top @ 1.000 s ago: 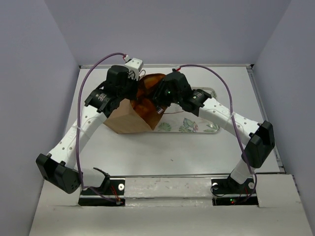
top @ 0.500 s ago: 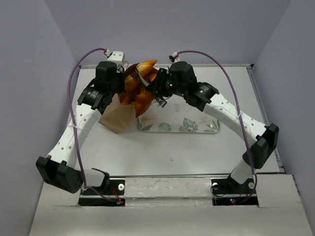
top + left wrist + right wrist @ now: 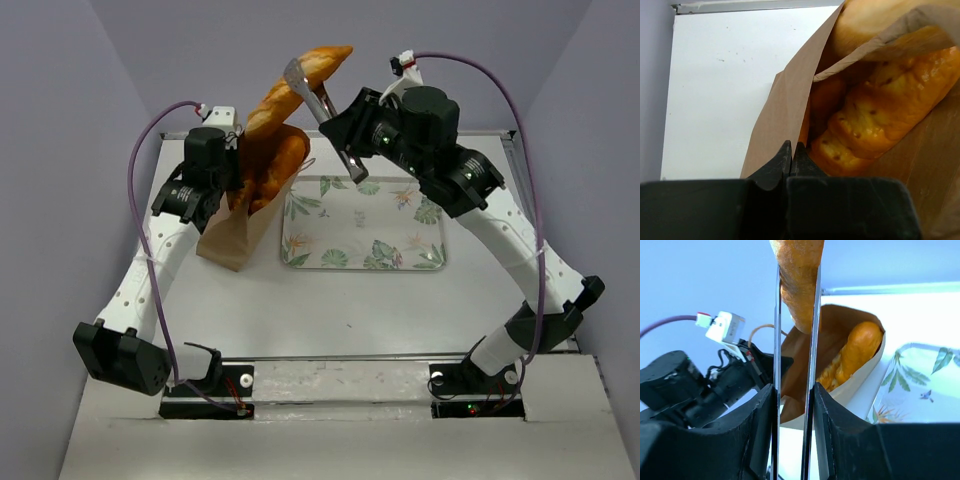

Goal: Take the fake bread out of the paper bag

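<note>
1. One loaf (image 3: 325, 58) of glossy golden bread slants at the top centre of the overhead view. Its lower end points down toward the bag (image 3: 232, 240) at centre left. In the right wrist view the tip hangs just above the bag's mouth and appears free of it.
2. Two long silver arms of the tongs in the right gripper (image 3: 297, 75) are clamped narrowly on this loaf across its middle. A grip there likely keeps the loaf from swinging as it comes out.
3. A second loaf (image 3: 880, 115), scored and speckled, lies inside the bag and leans against the paper wall. A darker orange shape beside it may be a third; I cannot tell.
4. The brown paper bag tilts toward the upper right of the overhead view, with its mouth open toward the raised loaf.
5. The left gripper (image 3: 792, 150) is fully closed and pinches the bag's near edge. This probably anchors the bag so that it does not rise with the bread.
6. A leaf-patterned tray (image 3: 365, 262) lies on the white table (image 3: 350, 310) just right of the bag. It seems the likely place to set the loaf down.
7. The task looks partly done, since bread remains in the bag.
</note>
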### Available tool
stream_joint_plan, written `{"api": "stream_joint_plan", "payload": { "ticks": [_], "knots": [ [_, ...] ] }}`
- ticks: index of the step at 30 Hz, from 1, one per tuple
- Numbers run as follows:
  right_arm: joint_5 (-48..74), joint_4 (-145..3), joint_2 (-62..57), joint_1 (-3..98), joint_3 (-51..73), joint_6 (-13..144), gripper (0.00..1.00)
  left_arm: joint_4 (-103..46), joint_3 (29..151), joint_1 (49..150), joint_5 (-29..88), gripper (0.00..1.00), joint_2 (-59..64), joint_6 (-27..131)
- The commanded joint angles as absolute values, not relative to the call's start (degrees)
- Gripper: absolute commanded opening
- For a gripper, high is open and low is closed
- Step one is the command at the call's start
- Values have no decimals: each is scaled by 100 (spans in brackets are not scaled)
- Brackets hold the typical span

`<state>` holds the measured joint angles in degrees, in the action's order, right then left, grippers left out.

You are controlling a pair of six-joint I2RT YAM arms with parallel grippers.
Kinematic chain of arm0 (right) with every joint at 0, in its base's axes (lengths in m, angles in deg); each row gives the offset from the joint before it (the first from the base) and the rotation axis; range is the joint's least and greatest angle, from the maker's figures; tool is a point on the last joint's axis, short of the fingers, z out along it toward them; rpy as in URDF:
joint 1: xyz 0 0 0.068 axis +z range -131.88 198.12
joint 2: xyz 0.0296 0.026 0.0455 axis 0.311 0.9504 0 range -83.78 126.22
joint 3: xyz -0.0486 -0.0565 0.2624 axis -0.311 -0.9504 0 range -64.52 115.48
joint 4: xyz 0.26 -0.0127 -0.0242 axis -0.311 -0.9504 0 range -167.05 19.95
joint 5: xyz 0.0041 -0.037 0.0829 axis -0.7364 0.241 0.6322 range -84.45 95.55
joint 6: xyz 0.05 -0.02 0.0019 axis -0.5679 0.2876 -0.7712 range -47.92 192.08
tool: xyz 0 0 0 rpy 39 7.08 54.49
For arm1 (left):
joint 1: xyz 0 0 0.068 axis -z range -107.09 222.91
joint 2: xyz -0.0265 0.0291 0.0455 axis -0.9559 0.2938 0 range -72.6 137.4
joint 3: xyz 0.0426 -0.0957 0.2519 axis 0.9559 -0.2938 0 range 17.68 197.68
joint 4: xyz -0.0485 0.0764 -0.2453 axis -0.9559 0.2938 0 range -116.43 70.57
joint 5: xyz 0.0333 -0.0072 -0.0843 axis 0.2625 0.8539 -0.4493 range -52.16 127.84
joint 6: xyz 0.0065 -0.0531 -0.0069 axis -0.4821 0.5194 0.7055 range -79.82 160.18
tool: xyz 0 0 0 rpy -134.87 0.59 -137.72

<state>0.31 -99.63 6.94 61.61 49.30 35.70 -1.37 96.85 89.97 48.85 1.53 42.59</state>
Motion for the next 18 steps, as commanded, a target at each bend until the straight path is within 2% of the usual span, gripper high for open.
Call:
{"api": "stream_joint_plan", "payload": {
  "ticks": [1, 8, 15, 18],
  "knots": [
    [-587, -9589, 218, 6084, 5281, 3956, 1, -393, 9617, 8874, 4988, 0, -70, 4255],
    [-1405, -9624, -54, 6031, 5193, 4211, 1, -410, 9520, 8750, 5006, 0, -140, 4229],
    [-2967, -9676, -371, 5978, 4502, 4369, 1, -357, 9529, 8496, 5032, 0, -184, 4202],
    [-2814, -9668, -415, 5925, 4000, 4159, 1, -358, 9555, 8452, 5041, 0, -263, 4176]
  ]
}}
